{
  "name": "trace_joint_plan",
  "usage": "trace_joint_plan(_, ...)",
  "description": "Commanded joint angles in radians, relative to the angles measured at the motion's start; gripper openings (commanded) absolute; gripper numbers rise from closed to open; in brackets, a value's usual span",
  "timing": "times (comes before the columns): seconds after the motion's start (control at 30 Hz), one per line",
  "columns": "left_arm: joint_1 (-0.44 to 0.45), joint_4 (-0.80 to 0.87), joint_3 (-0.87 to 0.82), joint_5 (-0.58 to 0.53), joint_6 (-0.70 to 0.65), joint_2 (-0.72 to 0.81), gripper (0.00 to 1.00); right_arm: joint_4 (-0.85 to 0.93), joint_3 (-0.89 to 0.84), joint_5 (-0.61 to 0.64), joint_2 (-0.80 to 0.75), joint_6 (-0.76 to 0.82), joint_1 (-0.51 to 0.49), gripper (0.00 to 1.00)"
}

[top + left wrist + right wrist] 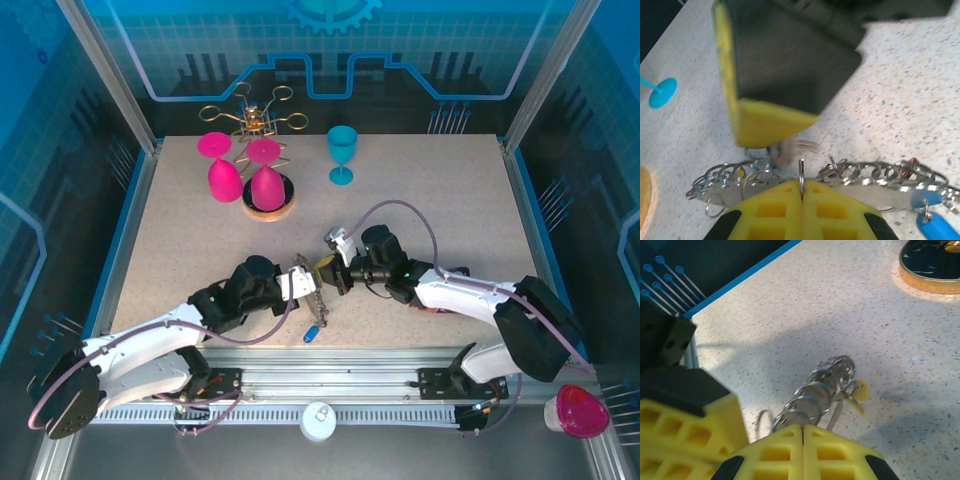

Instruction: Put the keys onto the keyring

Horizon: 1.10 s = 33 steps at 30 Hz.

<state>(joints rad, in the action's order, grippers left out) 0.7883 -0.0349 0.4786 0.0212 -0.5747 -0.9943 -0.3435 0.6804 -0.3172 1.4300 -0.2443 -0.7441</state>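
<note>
**A:** We had the left gripper [801,194] clamped on the keyring [862,190], which ran crosswise to those jaws.

**B:** The right gripper [803,437] was shut too, with the keyring end-on just ahead. We couldn't tell whether it pinched anything.

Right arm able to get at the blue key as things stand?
Likely not yet: the right fingers are shut, and we can't tell whether they pinch anything. The keyring is gripped by the left fingers. The blue key hangs uncovered from the keyring.

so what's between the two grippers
The keyring: the left gripper is shut on it, as the top view shows. The right gripper is shut too, but we can't tell whether it pinches anything.
</note>
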Motion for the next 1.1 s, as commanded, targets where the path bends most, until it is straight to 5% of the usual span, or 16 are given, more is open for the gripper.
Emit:
trace_joint_plan(0.0, 0.001, -0.032, 0.02, 0.04, 0.008, 0.012, 0.0, -0.057, 0.02, 0.036, 0.018, -0.022, -0.021, 0.0)
trace_joint_plan(0.27, -0.003, -0.028, 0.023, -0.032, 0.026, 0.012, 0.0, 0.013, -0.023, -0.003, -0.071, 0.019, 0.014, 0.0)
trace_joint_plan(0.43, -0.002, -0.026, 0.029, -0.044, 0.044, 0.008, 0.0, 0.147, -0.03, -0.114, -0.121, 0.076, 0.032, 0.0)
trace_joint_plan(0.67, -0.003, -0.026, 0.037, -0.03, 0.088, -0.005, 0.0, 0.113, -0.003, -0.239, -0.069, 0.043, 0.021, 0.0)
trace_joint_plan(1.07, -0.002, -0.033, 0.031, -0.007, 0.106, -0.01, 0.0, 0.015, -0.001, -0.189, -0.031, -0.008, 0.026, 0.0)
